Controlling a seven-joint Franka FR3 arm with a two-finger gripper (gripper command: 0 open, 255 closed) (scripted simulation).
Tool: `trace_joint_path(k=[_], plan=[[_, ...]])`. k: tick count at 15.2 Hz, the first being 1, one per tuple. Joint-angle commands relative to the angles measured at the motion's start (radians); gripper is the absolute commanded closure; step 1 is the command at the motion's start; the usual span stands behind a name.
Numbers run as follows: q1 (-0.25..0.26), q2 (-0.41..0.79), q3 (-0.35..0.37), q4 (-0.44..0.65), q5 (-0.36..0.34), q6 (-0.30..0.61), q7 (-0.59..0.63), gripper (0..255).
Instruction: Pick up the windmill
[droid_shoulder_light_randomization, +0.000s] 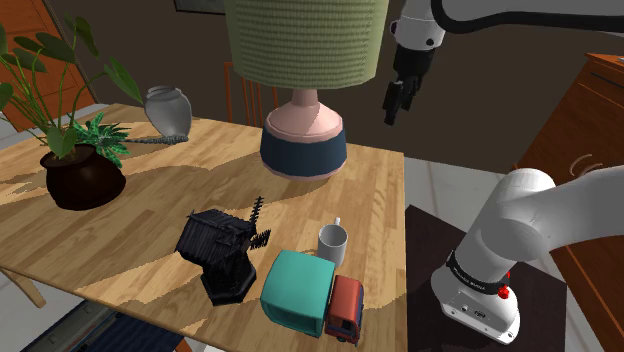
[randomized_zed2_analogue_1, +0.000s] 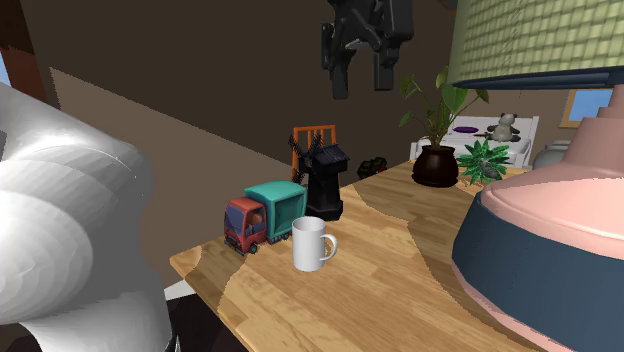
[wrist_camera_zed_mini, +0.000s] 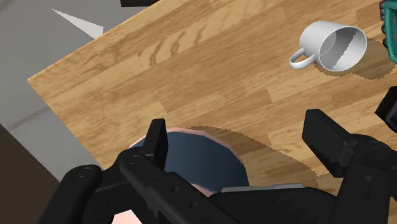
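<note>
Gripper is hanging way up above the wooden table, right by the lampshade, fingers spread wide with nothing in them. The black windmill sits on the table well below it, in the shoulder view just left of the teal-and-red toy truck, with a white mug near both.

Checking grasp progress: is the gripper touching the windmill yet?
Apart. In the shoulder view the gripper hangs high beside the lampshade, while the windmill stands on the table far below.
</note>
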Motion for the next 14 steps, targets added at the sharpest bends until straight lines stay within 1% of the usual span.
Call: trace_joint_path(k=[1,8,14], plan=[[0.000,0.000,0.000,0.000,0.000,0.000,0.000,0],[0.075,0.080,0.061,-0.041,0.140,0.149,0.064,0],[0.140,0.177,0.117,-0.040,0.253,0.284,0.103,0]])
